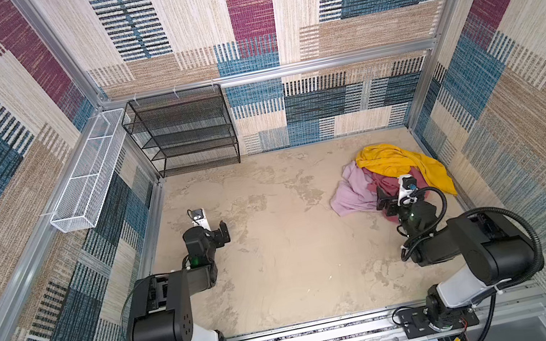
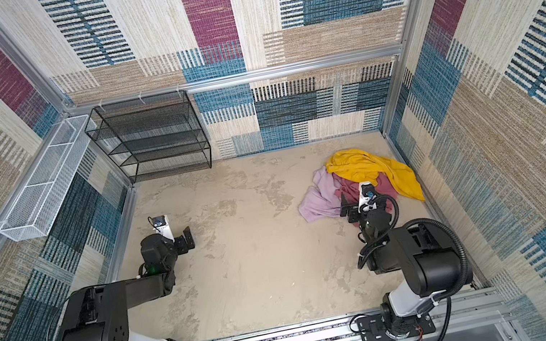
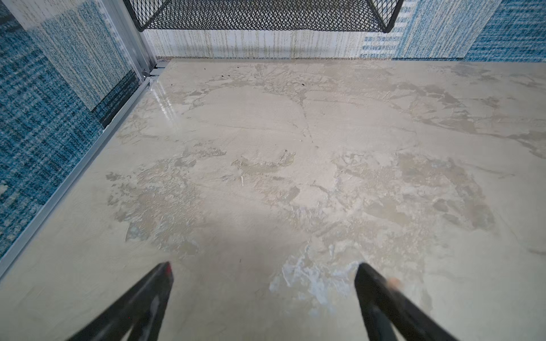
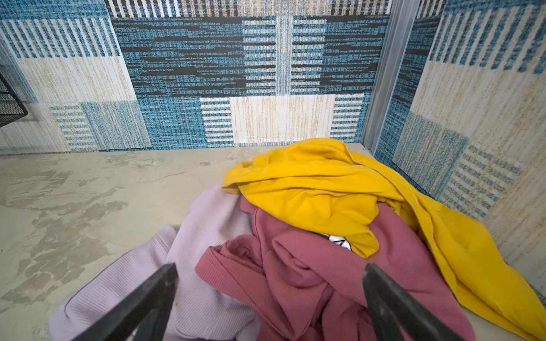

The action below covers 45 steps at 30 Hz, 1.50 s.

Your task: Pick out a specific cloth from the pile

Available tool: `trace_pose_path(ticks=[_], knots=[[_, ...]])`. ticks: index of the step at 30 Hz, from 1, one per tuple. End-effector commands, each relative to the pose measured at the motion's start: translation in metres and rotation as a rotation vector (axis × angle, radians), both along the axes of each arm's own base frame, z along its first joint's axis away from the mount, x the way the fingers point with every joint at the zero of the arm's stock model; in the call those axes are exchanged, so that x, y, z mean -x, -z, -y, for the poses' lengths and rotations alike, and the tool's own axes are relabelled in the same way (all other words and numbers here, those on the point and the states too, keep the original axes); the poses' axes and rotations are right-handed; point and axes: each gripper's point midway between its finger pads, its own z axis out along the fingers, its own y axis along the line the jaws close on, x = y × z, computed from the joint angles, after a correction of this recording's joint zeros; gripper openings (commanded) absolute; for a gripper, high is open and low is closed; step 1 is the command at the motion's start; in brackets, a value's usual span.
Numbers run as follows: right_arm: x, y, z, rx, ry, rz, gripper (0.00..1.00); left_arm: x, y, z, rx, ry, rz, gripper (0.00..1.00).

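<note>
Pile (image 1: 391,173) at the surface's (image 1: 278,254) far right corner; the lilac cloth (image 1: 353,193) forms its left side, touching the rose cloth (image 4: 295,280). Right gripper (image 4: 270,274), jaws apart and empty, hangs over both. Left gripper (image 3: 263,271), jaws apart, over bare surface near the left edge.

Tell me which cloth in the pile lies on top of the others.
The mustard-yellow cloth: it drapes over the rose-red cloth, while the pale lilac cloth spreads onto the table.

The left gripper (image 3: 263,267) hangs wide open over the mottled beige table (image 3: 295,124); a black mesh rack (image 3: 266,14) stands farther off, against the wall (image 3: 266,44).
</note>
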Motion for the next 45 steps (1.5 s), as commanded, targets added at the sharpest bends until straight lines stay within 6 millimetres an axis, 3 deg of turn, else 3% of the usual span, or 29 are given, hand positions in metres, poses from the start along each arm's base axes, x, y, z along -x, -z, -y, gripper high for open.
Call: trace_pose_path(ticks=[1, 30, 32, 33, 34, 36, 41, 45], knots=[[-0.001, -0.010, -0.001, -0.005, -0.006, 0.039, 1.00, -0.003, -0.006, 0.000, -0.002, 0.000, 0.028, 0.99], [-0.001, -0.010, -0.001, -0.006, -0.006, 0.040, 1.00, -0.003, -0.007, 0.000, -0.002, 0.000, 0.028, 0.99], [-0.002, -0.014, 0.004, -0.012, 0.025, 0.035, 0.99, -0.003, -0.010, 0.000, -0.003, 0.000, 0.039, 0.93], [-0.007, -0.017, 0.007, -0.017, 0.043, 0.003, 0.94, -0.003, -0.013, 0.001, -0.002, 0.006, 0.027, 0.87], [-0.011, -0.024, 0.012, -0.025, 0.072, -0.014, 0.90, -0.002, -0.022, 0.001, -0.005, 0.004, 0.026, 0.79], [-0.014, -0.038, 0.012, -0.035, 0.088, -0.020, 0.85, 0.005, -0.038, -0.006, -0.002, -0.047, 0.040, 0.76], [-0.019, -0.069, -0.028, -0.022, 0.050, -0.079, 0.84, 0.020, -0.066, -0.009, 0.011, -0.092, 0.055, 0.67], [-0.019, -0.064, -0.081, -0.050, -0.051, -0.204, 0.83, 0.018, -0.076, 0.004, 0.037, -0.068, -0.043, 0.62]])
